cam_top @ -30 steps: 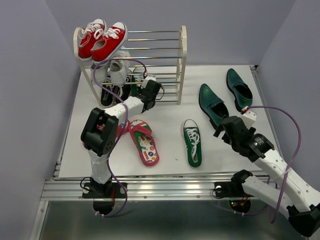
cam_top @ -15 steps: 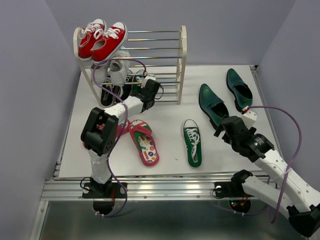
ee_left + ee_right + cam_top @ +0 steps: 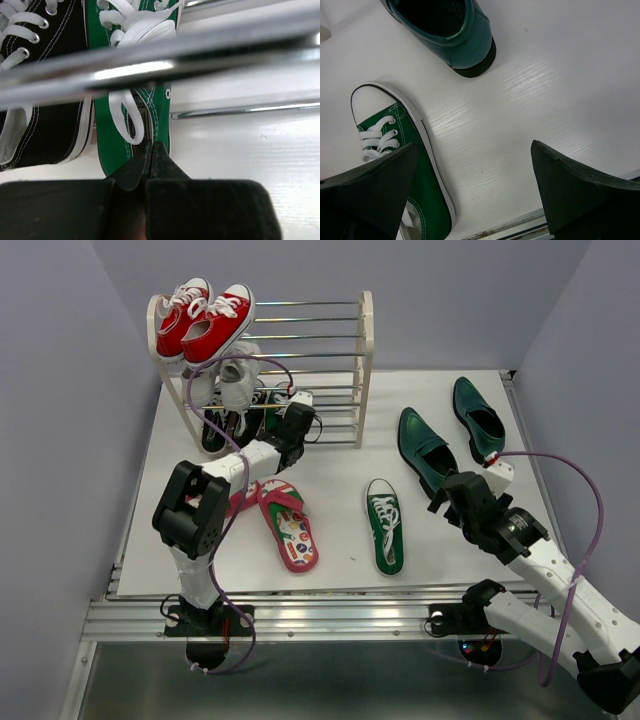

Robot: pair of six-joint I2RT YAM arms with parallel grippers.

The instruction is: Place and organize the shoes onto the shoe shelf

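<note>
We log the left gripper (image 3: 151, 152), clamped on the green sneaker (image 3: 107, 142) heel, edging left along the shoe shelf (image 3: 366, 340) bottom tier; seating looks nearly done.

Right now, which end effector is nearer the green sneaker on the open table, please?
Right: right end effector hovers beside the sneaker; left end effector is at the shelf.

White table (image 3: 330, 550) with a cream shoe shelf (image 3: 366, 350) of silver rods standing at its back left. Red sneakers (image 3: 203, 318) sit on the top tier and white sneakers (image 3: 228, 380) on the middle one. Low in the rack, a black sneaker (image 3: 50, 120) and a green sneaker (image 3: 105, 155) lie side by side. On the bare tabletop lie pink-red flip-flops (image 3: 290, 527) at front left, a second green sneaker (image 3: 384, 528) in the middle, and two dark green loafers (image 3: 425, 448) at right.
</note>
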